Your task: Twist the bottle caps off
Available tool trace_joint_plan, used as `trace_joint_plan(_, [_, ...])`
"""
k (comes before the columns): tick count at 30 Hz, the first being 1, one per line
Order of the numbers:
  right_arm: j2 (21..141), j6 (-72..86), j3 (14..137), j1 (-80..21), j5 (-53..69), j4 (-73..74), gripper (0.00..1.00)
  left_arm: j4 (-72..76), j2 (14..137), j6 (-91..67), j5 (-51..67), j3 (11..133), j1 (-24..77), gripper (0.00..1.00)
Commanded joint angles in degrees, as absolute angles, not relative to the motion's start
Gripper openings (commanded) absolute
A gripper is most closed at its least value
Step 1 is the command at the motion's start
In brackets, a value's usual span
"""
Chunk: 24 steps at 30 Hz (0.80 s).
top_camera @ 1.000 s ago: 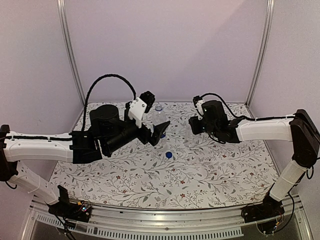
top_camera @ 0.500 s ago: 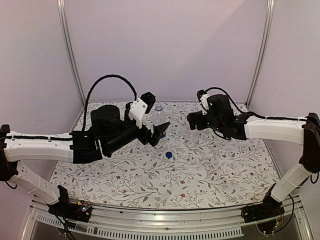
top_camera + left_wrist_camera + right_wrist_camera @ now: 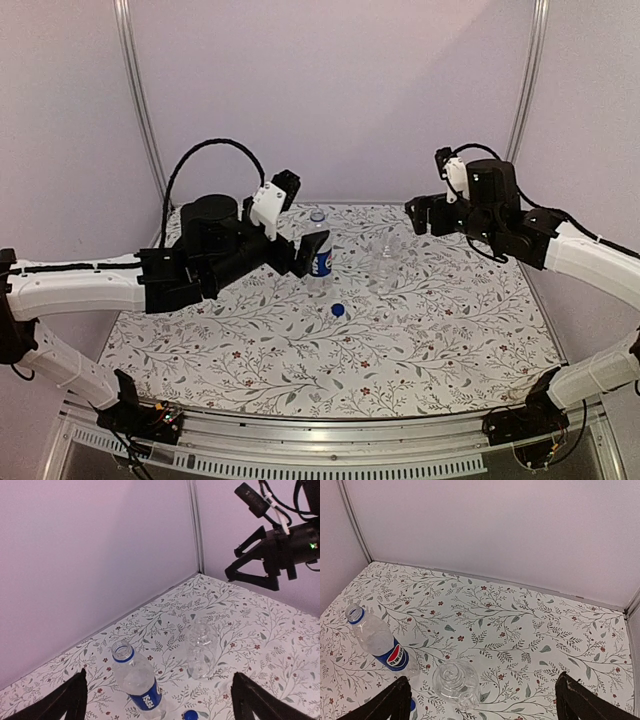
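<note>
Floral table (image 3: 450,340). Left gripper (image 3: 158,675) and right gripper (image 3: 482,678) both gape wide, holding nothing — left just beside the upright, uncapped labelled bottle (image 3: 319,255), right well apart. Clear bottle (image 3: 385,268) stands near it — blue cap (image 3: 338,310) lies just in front.

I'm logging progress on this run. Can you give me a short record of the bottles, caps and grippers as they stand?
labelled bottle: upright, mouth open, cap off
blue cap: lying on the table, in front of the bottles
clear bottle: upright, right of the labelled one; cannot tell if capped
pale cap: lying on the table, near the clear bottle
left gripper: open, empty, facing the labelled bottle, not touching it
right gripper: open, empty, held high, apart from both bottles
</note>
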State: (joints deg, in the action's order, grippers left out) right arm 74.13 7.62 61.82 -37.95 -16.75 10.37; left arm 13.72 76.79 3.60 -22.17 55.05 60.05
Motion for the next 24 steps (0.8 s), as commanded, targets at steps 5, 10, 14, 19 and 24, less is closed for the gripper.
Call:
trace_joint_plan(5, [65.9, 6.6, 63.7, -30.6, -11.4, 17.6, 0.99, 9.6, 71.6, -3.9, -14.1, 57.6, 53.1, 1.00])
trace_joint_plan(10, [64.7, 8.3, 64.8, -26.0, -6.8, 20.3, 0.99, 7.1, 67.2, -11.5, -5.4, 55.2, 42.9, 1.00])
trace_joint_plan(14, [65.9, 8.9, 66.1, -24.0, -4.9, 21.9, 0.99, 7.5, 62.9, -13.3, -2.4, 51.9, 35.2, 1.00])
trace_joint_plan(19, [67.2, 9.2, 68.6, -23.8, -3.6, 22.2, 0.99, 7.0, 59.5, -12.7, -1.4, 50.5, 30.4, 1.00])
trace_joint_plan(24, [66.3, 8.1, 69.9, -23.8, -4.7, 22.7, 0.99, 5.3, 58.4, -10.7, -1.2, 51.7, 29.2, 1.00])
